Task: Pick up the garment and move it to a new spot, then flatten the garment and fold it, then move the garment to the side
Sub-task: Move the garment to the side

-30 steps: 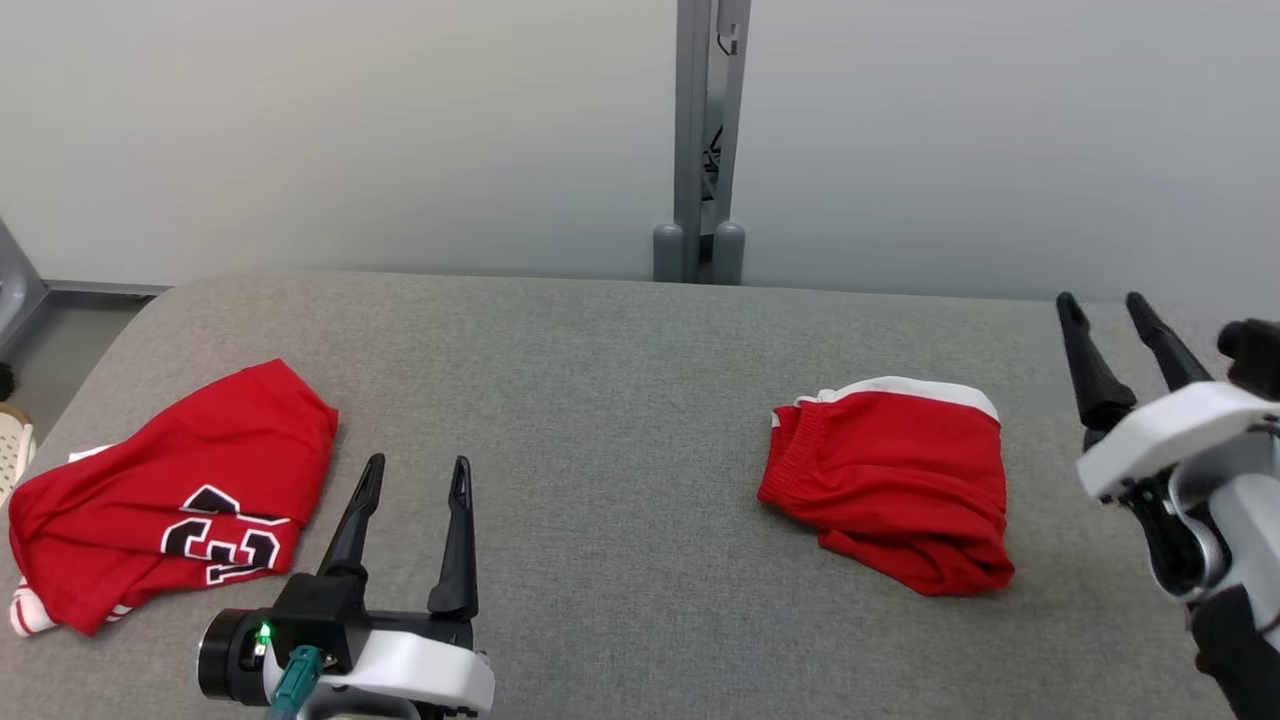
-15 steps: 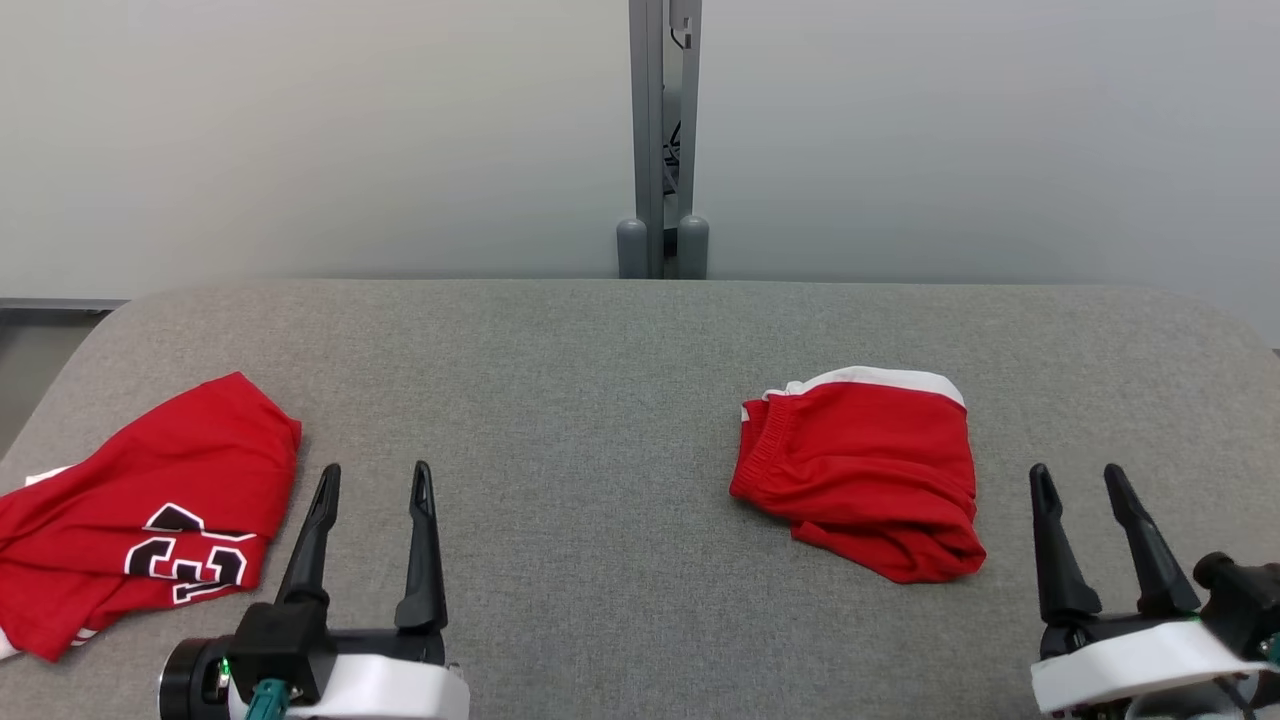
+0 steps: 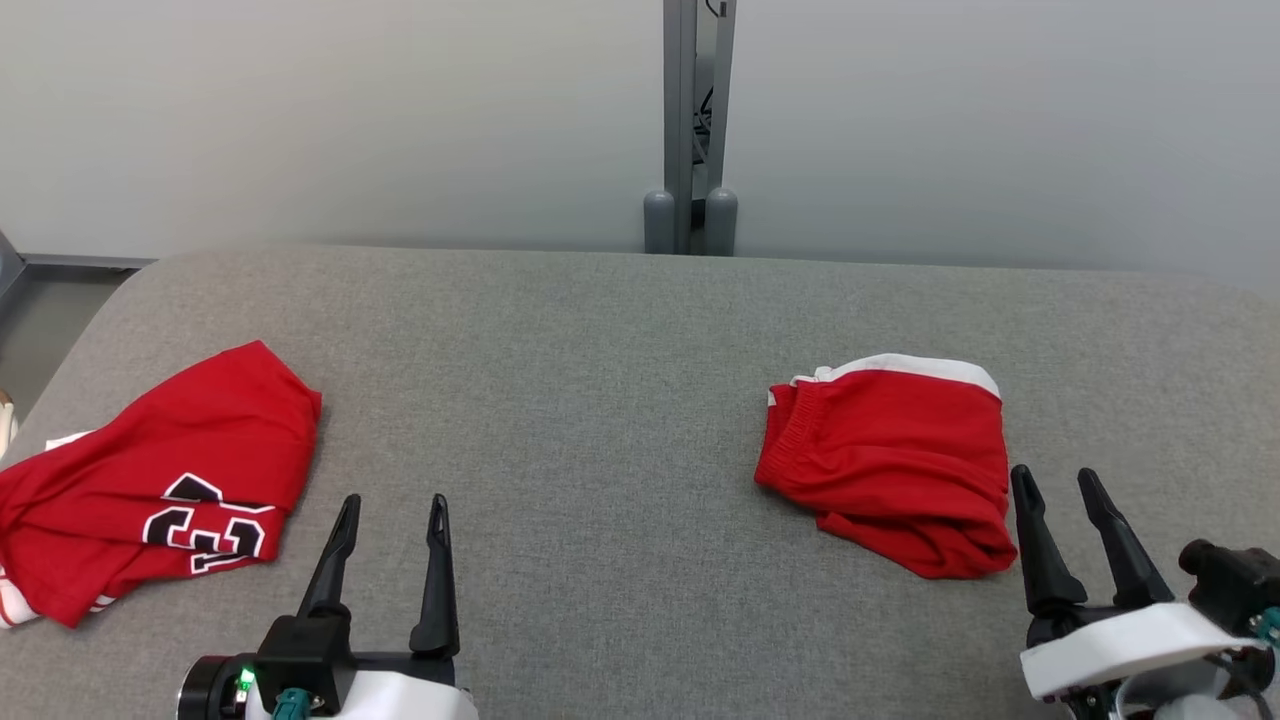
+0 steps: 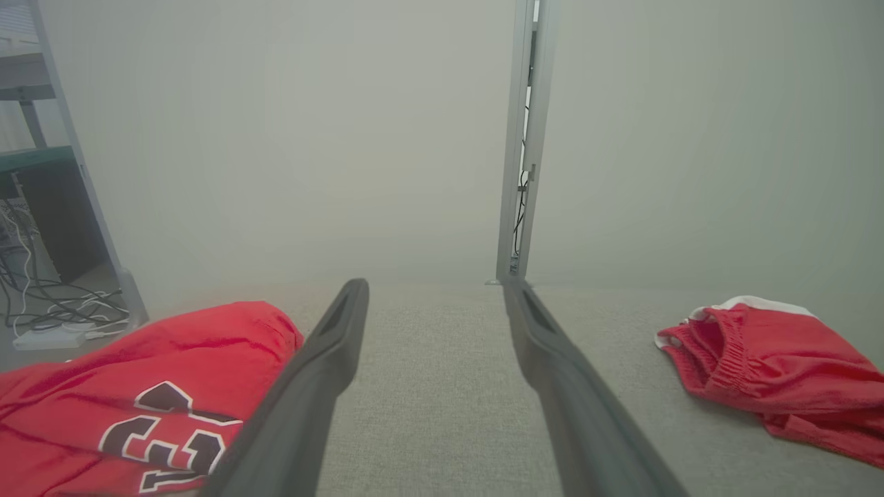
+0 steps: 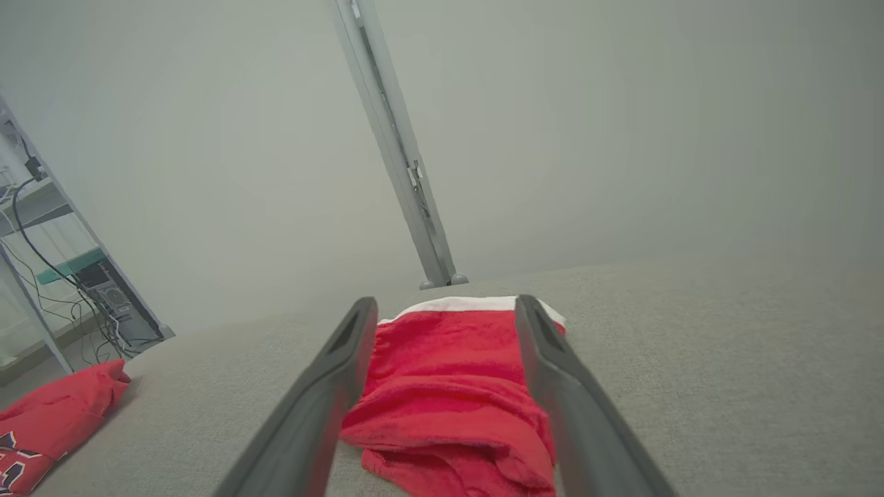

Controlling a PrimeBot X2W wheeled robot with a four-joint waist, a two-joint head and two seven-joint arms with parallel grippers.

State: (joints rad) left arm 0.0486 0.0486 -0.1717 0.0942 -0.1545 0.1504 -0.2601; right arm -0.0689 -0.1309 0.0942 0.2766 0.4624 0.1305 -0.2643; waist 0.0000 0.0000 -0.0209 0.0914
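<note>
Far-left background: a metal shelf frame point(image 4: 41, 138) stands beyond the table's left end, with loose dark and white cables point(image 4: 41, 304) on the floor under it; what is on the shelves is too blurred to make out.
Red jersey with black, white-outlined numerals point(image 3: 160, 480): it lies crumpled at the near-left of the table, thin smooth knit in soft folds. White-striped trim peeks out at its near-left corner, and its left end is cut off by the head view's edge.
Writing: two large block digits, bent and partly swallowed by folds, so I cannot read them with certainty. No brand mark is visible.
Left gripper point(image 3: 394, 502): its two long, dark, tapering fingers are spread apart with nothing between them, hanging over bare table just right of the jersey and clear of it. A small green light point(image 3: 245, 682) glows on its dark wrist housing.
Grey woven-fabric table with rounded corners point(image 3: 600, 400): a flat, finely textured cover; its near edge is out of view.
Grey metal post point(image 3: 692, 100): upright against the pale far wall behind the table's middle, with wiring in its slot and two rounded feet.
Red shorts with a white band along the far edge point(image 3: 890, 470): they lie loosely folded right of centre, well apart from the jersey. The gathered elastic waistband faces left and the near-right corner is rumpled.
Right gripper point(image 3: 1054, 476): fingers spread and empty, with the tips just beside the shorts' near-right corner; whether they touch the cloth I cannot tell.
</note>
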